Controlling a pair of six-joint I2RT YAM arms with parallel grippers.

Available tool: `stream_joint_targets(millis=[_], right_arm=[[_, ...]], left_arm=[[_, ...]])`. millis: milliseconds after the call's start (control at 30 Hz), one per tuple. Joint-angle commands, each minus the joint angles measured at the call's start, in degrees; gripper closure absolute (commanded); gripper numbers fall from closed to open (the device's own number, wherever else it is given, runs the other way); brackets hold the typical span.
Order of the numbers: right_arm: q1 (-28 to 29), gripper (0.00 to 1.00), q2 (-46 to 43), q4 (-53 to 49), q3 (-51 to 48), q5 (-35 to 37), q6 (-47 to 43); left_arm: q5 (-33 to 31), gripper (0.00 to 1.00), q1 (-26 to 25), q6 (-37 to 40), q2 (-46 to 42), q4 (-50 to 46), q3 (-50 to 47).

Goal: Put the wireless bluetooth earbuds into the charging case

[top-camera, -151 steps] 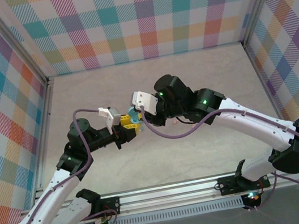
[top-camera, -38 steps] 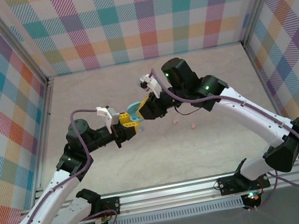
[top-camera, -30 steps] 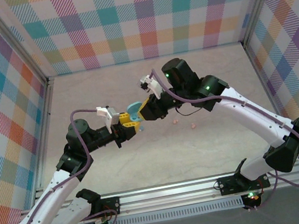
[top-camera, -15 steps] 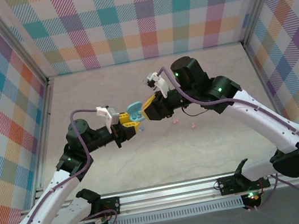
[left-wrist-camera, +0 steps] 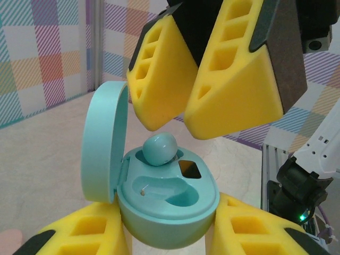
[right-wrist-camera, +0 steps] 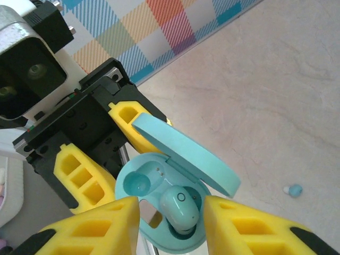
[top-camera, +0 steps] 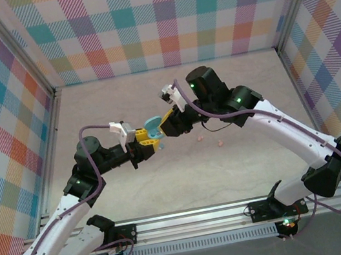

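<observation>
**Blue bud sits in the open case, right pincer's fingers spread above it**

We start at the near edge, where both arm bases are bolted to the rail. The left arm reaches up and to the right from there. The left pincer is clamped tight on the light blue charging case, with a yellow finger on either flank of the lower shell. The case is held up off the surface, roughly mid-scene.

The lid stands hinged open on the left in the left wrist view. Inside the case, a light blue earbud rests in the far socket, and its rounded top rides above the rim. The socket nearer that camera is a bare hollow.

Just right of the case, two pink earbuds lie on the surface close to each other. The right wrist view also picks out a loose light blue earbud on the surface, well apart from the case.

The right pincer comes in from the far right and hangs directly over the case. Its jaws are parted. In its own camera the bud sits between the two yellow fingers with a gap on both sides, so it grips nothing.

Beyond it, the plaid walls close off the far end.
</observation>
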Motion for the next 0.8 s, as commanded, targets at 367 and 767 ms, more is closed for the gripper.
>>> stream_joint_targets(millis=[367, 767], right_arm=[[0.2, 0.61, 1.1, -0.6, 2.3, 0.2, -2.6], [-1.0, 0.59, -3.3, 1.3, 1.0, 2.4, 1.4]], left_arm=[[1.0, 0.79, -0.8, 0.1, -0.4, 2.0, 0.9], [-0.3, 0.79, -0.8, 0.2, -0.2, 1.6, 0.4]])
